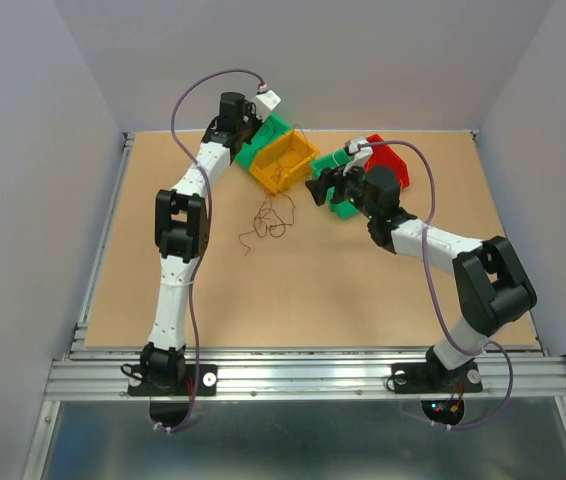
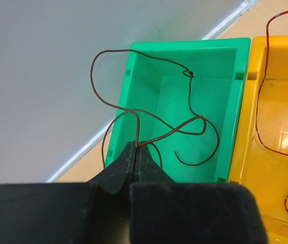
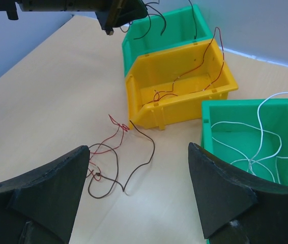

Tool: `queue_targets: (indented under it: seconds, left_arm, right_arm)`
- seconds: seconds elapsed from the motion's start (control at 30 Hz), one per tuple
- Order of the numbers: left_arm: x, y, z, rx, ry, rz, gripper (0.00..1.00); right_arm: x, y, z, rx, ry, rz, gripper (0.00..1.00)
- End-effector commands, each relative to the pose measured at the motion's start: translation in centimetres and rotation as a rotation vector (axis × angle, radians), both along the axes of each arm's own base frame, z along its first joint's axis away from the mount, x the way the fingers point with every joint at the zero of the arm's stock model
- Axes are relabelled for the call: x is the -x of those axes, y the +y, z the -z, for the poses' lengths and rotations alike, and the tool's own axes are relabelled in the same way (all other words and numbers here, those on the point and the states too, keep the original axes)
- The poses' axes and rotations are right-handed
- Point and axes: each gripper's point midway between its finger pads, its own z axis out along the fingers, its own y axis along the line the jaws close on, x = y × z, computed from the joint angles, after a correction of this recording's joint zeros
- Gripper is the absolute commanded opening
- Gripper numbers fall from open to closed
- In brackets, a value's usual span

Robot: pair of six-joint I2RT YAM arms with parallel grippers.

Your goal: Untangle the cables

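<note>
Two loose strands, one red and one dark brown, made up the loose tangle (image 3: pixel 108 157) that lay on the bench (image 1: pixel 313 280) on the near side of the yellow bin (image 3: pixel 144 107). The dark strand curled up close to that bin's near corner. The right claw (image 3: pixel 139 150) hovered over the left edge of the near green bin, just to the right of the yellow bin. Its jaws were spread wide and released, with nothing between them.

Inside the yellow bin lay a thin red cable (image 2: pixel 258 117). Part of it was coiled on the floor of the bin, and one end climbed the far wall and stood up above the rim.

Just to the right of the yellow bin sat the near green bin (image 3: pixel 207 127), which held a white cable (image 3: pixel 259 114) in loose loops; one run of it arched out over the bin's right edge. The red bin (image 1: pixel 391 160) stood further to the right of the yellow bin, touching the near green bin's far side.

Beyond the yellow bin, set against its far left side, stood the far green bin (image 2: pixel 149 76). The left claw (image 2: pixel 136 152) hung at this bin's edge, clenched tight on the brown cable (image 2: pixel 189 96) and pinching it at the very tips. From that pinch the brown cable curled across the bin's floor. One big loop rose over the rim on the side away from the yellow bin, and a small kink sat near the back wall.
</note>
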Motion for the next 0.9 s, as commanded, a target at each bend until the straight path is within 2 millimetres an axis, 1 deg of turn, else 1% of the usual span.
queue_targets:
  seconds: [0.0, 0.03, 0.1, 0.13, 0.17, 0.23, 0.27, 0.33, 0.4, 0.47, 0.5, 0.53, 0.57, 0.6, 0.63, 0.67, 0.7, 0.73, 0.77, 0.8, 0.87]
  left_arm:
    - [0.6, -1.7, -1.3, 0.098, 0.01, 0.092, 0.0]
    - [1.0, -1.9, -0.7, 0.1, 0.035, 0.106, 0.0]
    - [1.8, -2.5, -0.9, 0.117, 0.052, 0.143, 0.0]
    - [2.2, -2.5, -0.3, 0.121, 0.075, 0.148, 0.0]
    - [2.6, -2.7, -1.1, 0.13, 0.07, 0.157, 0.0]
    - [3.2, -2.6, -1.0, 0.14, 0.091, 0.152, 0.0]
    - [3.6, -2.5, -1.9, 0.145, 0.087, 0.151, 0.0]
    - [4.2, -2.3, -1.6, 0.156, 0.116, 0.135, 0.0]
    - [4.6, -2.2, -1.8, 0.165, 0.132, 0.127, 0.0]
    - [4.9, -2.2, -1.3, 0.178, 0.164, 0.124, 0.0]
    - [4.9, -2.2, -1.2, 0.181, 0.168, 0.122, 0.0]
    - [4.8, -2.2, -1.6, 0.188, 0.161, 0.116, 0.0]
    - [4.4, -2.0, -0.8, 0.203, 0.176, 0.104, 0.0]
    - [4.1, -1.8, -0.6, 0.212, 0.18, 0.098, 0.0]
    - [3.6, -1.8, -1.8, 0.224, 0.158, 0.098, 0.0]
    - [3.0, -1.4, -0.4, 0.237, 0.184, 0.082, 0.0]
    - [2.7, -1.3, -0.1, 0.245, 0.189, 0.083, 0.0]
    - [2.3, -1.4, -1.0, 0.255, 0.171, 0.088, 0.0]
    - [1.9, -1.3, 0.1, 0.255, 0.184, 0.077, 0.0]
    - [1.7, -1.3, 0.3, 0.255, 0.179, 0.075, 0.0]
    - [1.5, -1.2, 1.5, 0.249, 0.189, 0.062, 0.0]
  right_arm:
    - [0.3, -0.1, -2.9, -0.027, -0.087, 0.008, 0.83]
    - [0.3, -0.1, -2.8, -0.026, -0.086, 0.006, 0.83]
    - [0.3, 0.0, -2.8, -0.028, -0.084, 0.002, 0.83]
    - [0.3, 0.0, -2.8, -0.029, -0.082, 0.0, 0.83]
    - [0.4, 0.2, -2.7, -0.03, -0.079, -0.006, 0.83]
    - [0.3, 0.2, -2.6, -0.032, -0.076, -0.01, 0.83]
    - [0.3, 0.2, -2.6, -0.032, -0.074, -0.01, 0.83]
    - [0.4, 0.4, -2.6, -0.034, -0.073, -0.015, 0.83]
    - [0.4, 0.3, -2.7, -0.037, -0.074, -0.016, 0.83]
    - [0.4, 0.4, -2.7, -0.04, -0.072, -0.019, 0.83]
    - [0.5, 0.5, -2.6, -0.041, -0.07, -0.022, 0.83]
    - [0.5, 0.5, -2.7, -0.041, -0.071, -0.024, 0.83]
    - [0.5, 0.5, -2.7, -0.043, -0.07, -0.027, 0.83]
    - [0.4, 0.6, -2.7, -0.044, -0.069, -0.028, 0.83]
    - [0.5, 0.7, -2.6, -0.043, -0.066, -0.03, 0.83]
    - [0.4, 0.6, -2.6, -0.043, -0.068, -0.03, 0.83]
    - [0.4, 0.7, -2.6, -0.043, -0.066, -0.033, 0.83]
    - [0.4, 0.7, -2.6, -0.044, -0.065, -0.031, 0.83]
    - [0.4, 0.7, -2.6, -0.043, -0.068, -0.03, 0.83]
    - [0.4, 0.7, -2.7, -0.045, -0.068, -0.03, 0.83]
    - [0.4, 0.6, -2.8, -0.043, -0.071, -0.028, 0.83]
